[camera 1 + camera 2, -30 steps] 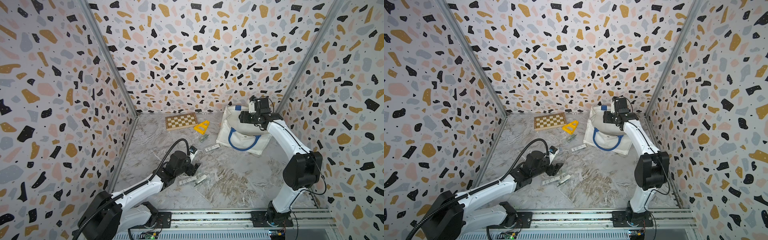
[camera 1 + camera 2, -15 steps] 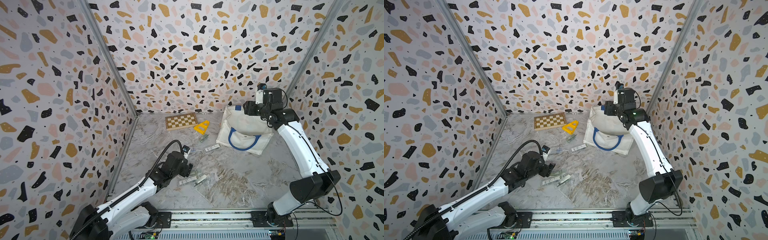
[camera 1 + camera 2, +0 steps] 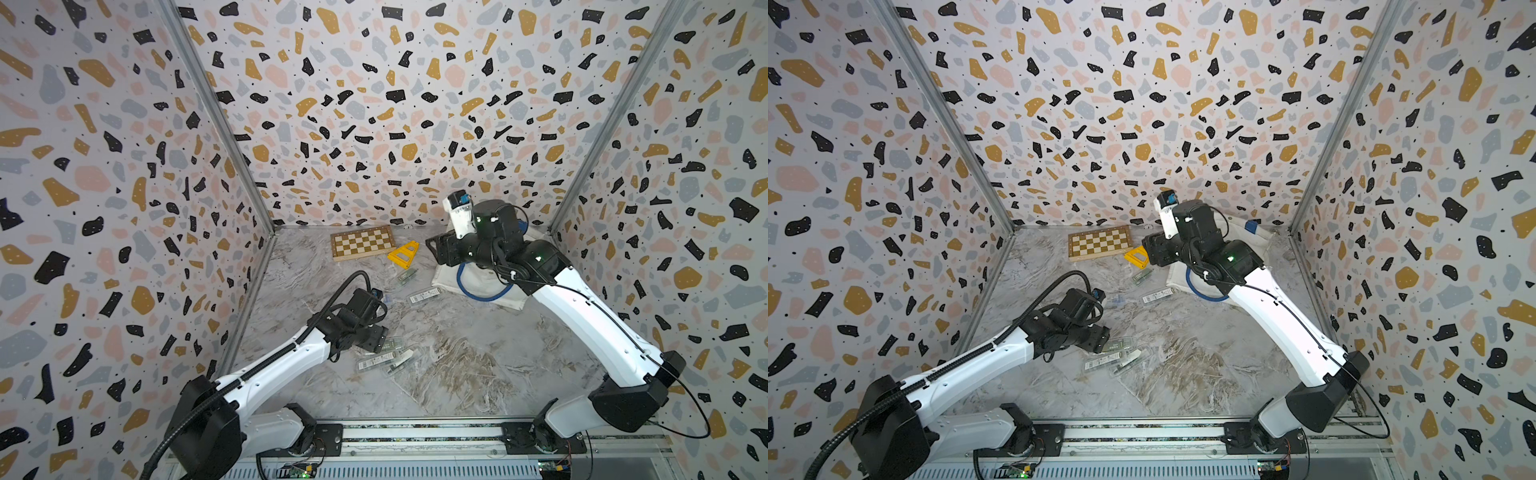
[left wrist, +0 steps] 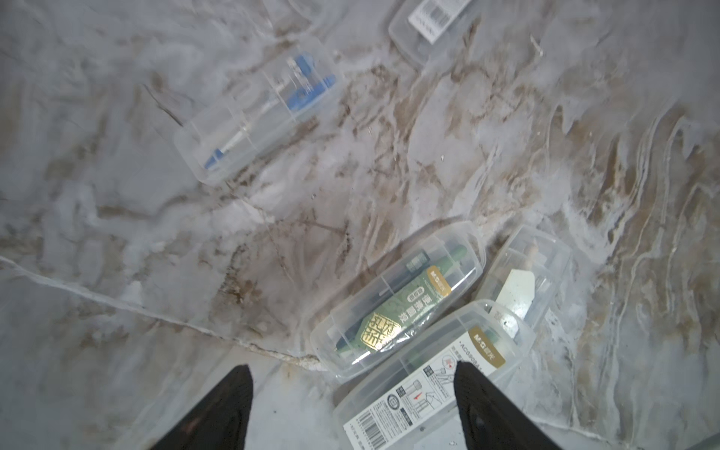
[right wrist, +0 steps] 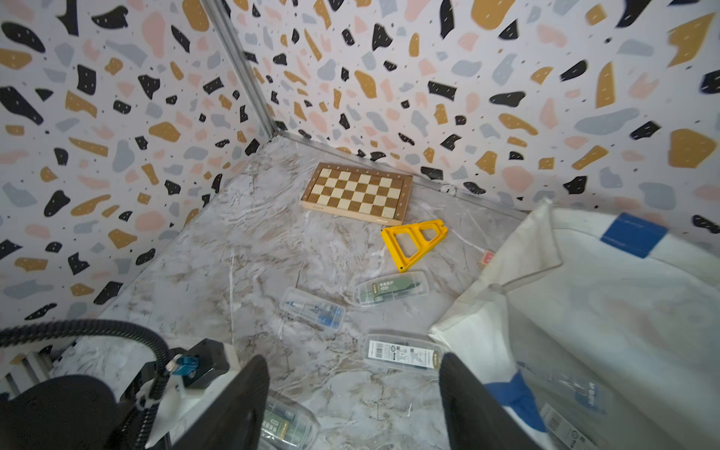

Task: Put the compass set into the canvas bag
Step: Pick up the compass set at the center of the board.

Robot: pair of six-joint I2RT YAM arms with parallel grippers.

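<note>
Terrazzo-print walls [image 3: 374, 104] box the cell on three sides, and its floor is a smooth grey-brown marbled tabletop [image 3: 457, 365] that looks slick, so hard plastic will likely skate on it if nudged. The canvas bag [image 5: 623, 304] lies slumped in the far right corner with its mouth gaping; nothing holds that rim, and limp cloth could sag shut or turn a dropped case back onto the table. The right gripper [image 5: 352, 389] hangs by the bag's edge, jaws well apart and empty. The left gripper [image 4: 350, 370] hovers low at the near left, jaws likewise wide with nothing in them, over a cluster of three compass sets [image 3: 386, 353] in clear cases. The chessboard [image 5: 356, 193] and yellow triangle [image 5: 413, 243] sit by the back wall, off the likely route. The green-labelled case [image 4: 397, 300] touches the white-labelled case [image 4: 420, 382], so closing here risks pinching two or squirting one sideways. A loose case [image 5: 403, 352] lies just beside the bag, and another case [image 5: 561, 420] seems already inside
</note>
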